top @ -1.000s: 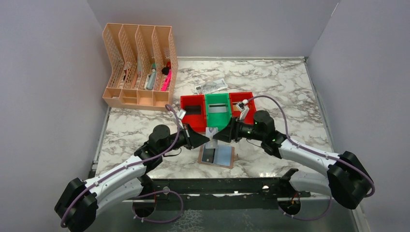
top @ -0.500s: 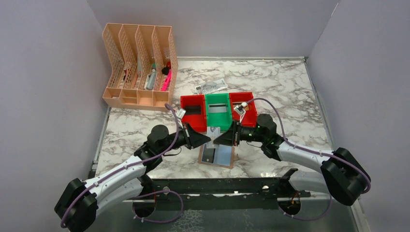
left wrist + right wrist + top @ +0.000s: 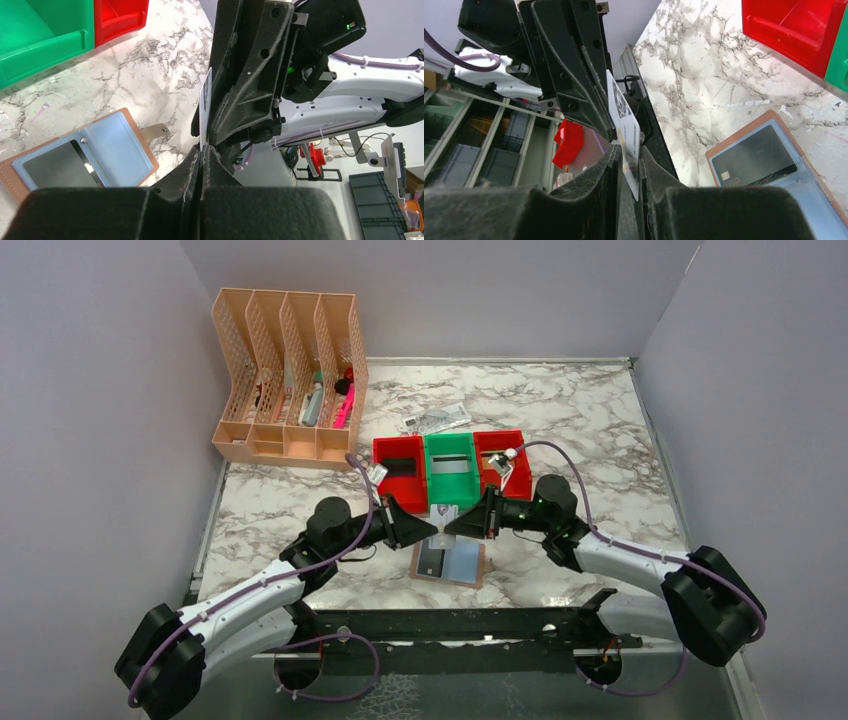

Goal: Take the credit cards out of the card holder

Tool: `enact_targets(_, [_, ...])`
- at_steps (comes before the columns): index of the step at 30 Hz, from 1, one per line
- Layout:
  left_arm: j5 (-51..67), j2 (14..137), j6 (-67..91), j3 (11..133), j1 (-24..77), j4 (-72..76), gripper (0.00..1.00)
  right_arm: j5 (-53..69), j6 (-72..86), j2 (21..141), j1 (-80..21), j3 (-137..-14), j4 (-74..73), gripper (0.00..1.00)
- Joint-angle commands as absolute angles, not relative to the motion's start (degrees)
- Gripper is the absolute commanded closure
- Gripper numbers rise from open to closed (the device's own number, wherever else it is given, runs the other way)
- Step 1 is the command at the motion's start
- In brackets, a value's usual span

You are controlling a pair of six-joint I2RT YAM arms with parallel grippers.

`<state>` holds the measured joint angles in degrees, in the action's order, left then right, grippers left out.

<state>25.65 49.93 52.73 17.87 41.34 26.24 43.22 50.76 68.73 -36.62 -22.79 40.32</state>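
Top external view sets both arms nose to nose just above the open card holder (image 3: 448,563), which lies flat on the counter (image 3: 600,440) near the bins. The left fingers (image 3: 185,170) are pressed together on one edge of a pale credit card (image 3: 205,105). The right fingers (image 3: 599,190) straddle that card and are still closing on it.

For a clean handover, I judge the left should let go only once the right hold is firm, then back straight off so the card neither twists nor slips.

Counted:
- Four cards show: the held one, a dark card (image 3: 754,155) in the holder's pocket, a black card (image 3: 400,467) in the left red bin (image 3: 380,460), and a grey card (image 3: 452,466) in the green bin (image 3: 450,495).
- Three bins show. The right red bin (image 3: 515,440) is partly hidden.
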Motion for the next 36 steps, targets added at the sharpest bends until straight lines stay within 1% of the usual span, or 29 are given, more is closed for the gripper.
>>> enact_targets(1, [27.28,49.69,52.3,18.74,41.22,27.42,1.0,45.57,52.86,69.81,-35.83,-21.03,47.26,0.81])
enact_targets(4, [26.52,49.34,51.98,18.34,40.95,26.73,1.0,44.68,52.73,70.11,-35.68,-20.15,47.62,0.93])
enact_targets(5, [25.89,49.29,51.54,18.37,40.68,25.5,0.97,43.98,52.39,70.25,-35.68,-20.17,46.66,0.96])
enact_targets(6, [25.28,49.3,51.01,18.56,40.35,24.13,0.9,43.41,52.13,70.42,-35.68,-20.28,45.66,0.99])
enact_targets(7, [24.73,49.37,50.45,18.78,39.93,22.51,0.81,43.09,51.97,70.47,-35.68,-20.21,45.14,0.99])
enact_targets(10, [22.08,49.08,47.14,21.08,38.96,14.84,0.54,42.4,51.15,70.12,-35.68,-20.11,43.79,0.99])
enact_targets(13, [16.67,47.79,42.5,25.05,38.63,5.1,0.32,40.09,48.88,68.72,-35.66,-20.87,38.94,0.99])
enact_targets(14, [14.77,47.32,41.06,26.38,38.59,2.22,0.25,38.95,47.89,68.13,-35.68,-21.22,37.1,0.99])
enact_targets(16, [10.24,46.71,38.17,29.2,38.46,-4.17,0.16,35.66,45.25,66.85,-35.68,-22.73,32.11,0.99])
enact_targets(20, [-1.92,47.99,32.38,36.55,38.35,-19.28,0.08,25.31,38.01,64.91,-35.68,-27.24,18.5,0.99])
enact_targets(23, [-9.38,49.13,28.45,41.1,38.32,-26.72,0.04,18.11,32.93,65.51,-35.68,-29.98,13.98,0.99])
enact_targets(25, [-12.31,48.22,26.12,42.47,38.31,-28.2,0.01,14.94,29.3,66.79,-35.69,-32.19,12.37,0.99])
enact_targets(30, [-17.73,44.53,20.78,41.41,38.32,-27.89,0.01,8.32,22.11,71.72,-35.77,-39.01,9.65,0.99])
enact_targets(36, [-18.92,42.2,17.69,39.8,38.23,-26.14,0.01,-1.95,8.99,77.21,-36.32,-40.82,16.31,0.99])
